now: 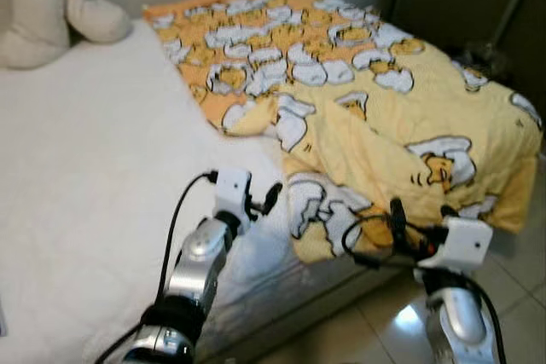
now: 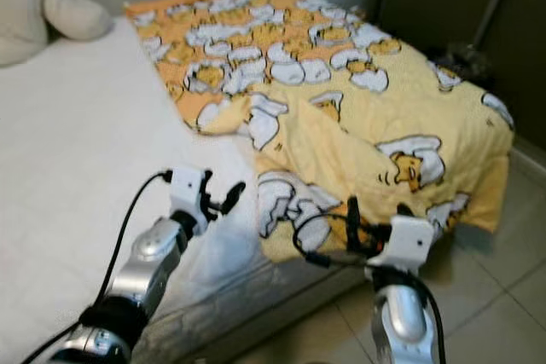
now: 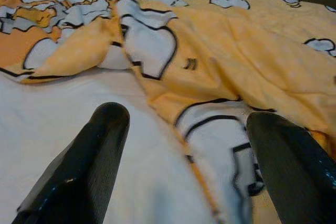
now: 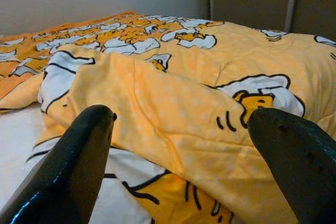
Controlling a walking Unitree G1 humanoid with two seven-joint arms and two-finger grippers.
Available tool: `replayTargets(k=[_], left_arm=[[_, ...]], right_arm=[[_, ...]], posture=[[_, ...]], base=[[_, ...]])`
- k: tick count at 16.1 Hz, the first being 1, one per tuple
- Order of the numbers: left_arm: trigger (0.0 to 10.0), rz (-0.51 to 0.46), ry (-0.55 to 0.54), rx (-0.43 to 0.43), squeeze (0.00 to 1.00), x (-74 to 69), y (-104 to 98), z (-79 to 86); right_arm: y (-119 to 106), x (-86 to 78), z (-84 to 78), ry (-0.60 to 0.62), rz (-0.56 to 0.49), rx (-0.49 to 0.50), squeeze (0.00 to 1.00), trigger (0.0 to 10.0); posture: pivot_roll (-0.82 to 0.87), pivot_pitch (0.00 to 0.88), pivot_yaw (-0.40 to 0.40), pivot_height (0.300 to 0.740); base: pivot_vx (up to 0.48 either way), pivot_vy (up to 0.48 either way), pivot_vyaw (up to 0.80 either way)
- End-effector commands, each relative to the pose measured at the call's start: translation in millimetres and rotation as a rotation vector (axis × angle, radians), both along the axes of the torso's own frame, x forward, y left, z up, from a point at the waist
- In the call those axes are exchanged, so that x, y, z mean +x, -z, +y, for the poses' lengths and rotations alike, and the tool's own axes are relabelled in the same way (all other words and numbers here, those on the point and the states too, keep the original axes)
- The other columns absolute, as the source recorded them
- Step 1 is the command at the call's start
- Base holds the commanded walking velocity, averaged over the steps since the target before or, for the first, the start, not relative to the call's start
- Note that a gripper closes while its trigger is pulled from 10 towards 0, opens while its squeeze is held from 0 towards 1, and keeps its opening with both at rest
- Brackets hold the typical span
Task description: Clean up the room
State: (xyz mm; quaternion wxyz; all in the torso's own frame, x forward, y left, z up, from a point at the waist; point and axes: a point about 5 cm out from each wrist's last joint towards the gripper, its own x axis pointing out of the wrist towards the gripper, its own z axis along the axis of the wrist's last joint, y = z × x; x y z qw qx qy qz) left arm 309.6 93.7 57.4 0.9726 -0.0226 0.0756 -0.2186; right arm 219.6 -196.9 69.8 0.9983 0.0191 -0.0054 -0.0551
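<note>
Both pincers, left [image 1: 266,199] and right [image 1: 422,210], gaped apart just short of the blanket [image 1: 367,117] bunched on the bed [image 1: 77,176]; soft, light, floppy, probably best pinched at its near folded edge.

Two silver arms, white wrist blocks, looping black cables, left tool [image 1: 266,199] and right tool [image 1: 420,210] with long black fingers

I am standing in a home bedroom: a bed [image 1: 77,176] with a white sheet, a yellow cartoon-print blanket [image 1: 367,108], a plush toy [image 1: 51,10], tiled floor [image 1: 384,330].
</note>
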Motion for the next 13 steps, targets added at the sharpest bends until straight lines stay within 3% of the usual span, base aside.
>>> replayTargets(k=[1,4,6,10,11,13], left_arm=[[10.0,-0.002,0.02,0.001,0.0,0.0,-1.5,-6.6],[10.0,0.073,-0.036,0.057,0.0,5.8,8.1,0.8],[10.0,0.172,-0.122,0.138,0.0,12.9,20.4,15.4],[10.0,0.21,-0.215,0.262,0.0,21.4,22.0,30.2],[10.0,0.211,-0.219,0.26,0.0,22.3,21.4,31.2],[10.0,0.237,-0.219,0.156,0.0,24.5,19.6,28.1]], right_arm=[[-2.8,-0.7,-4.7,0.007,-0.001,-0.019,0.0,10.0],[-4.3,-2.9,-2.8,-0.017,0.003,-0.023,0.0,10.0],[1.3,-10.2,4.9,-0.076,0.04,-0.016,0.0,10.0],[11.1,-29.1,17.8,-0.186,0.124,0.018,0.0,10.0],[11.1,-33.3,19.4,-0.198,0.134,0.017,0.0,10.0],[14.2,-48.5,23.0,-0.237,0.179,0.015,0.0,10.0]], posture=[[-0.19,0.0,0.085,0.74],[-0.19,0.0,0.077,0.74],[-0.2,0.018,0.068,0.74],[-0.23,0.088,0.067,0.74],[-0.24,0.11,0.066,0.74],[-0.25,0.163,0.068,0.74]], base=[[0.0,-0.439,0.0],[0.089,-0.091,0.0],[0.0,0.0,0.0],[0.0,0.0,0.0],[0.0,0.0,0.0],[0.0,0.0,0.0]])
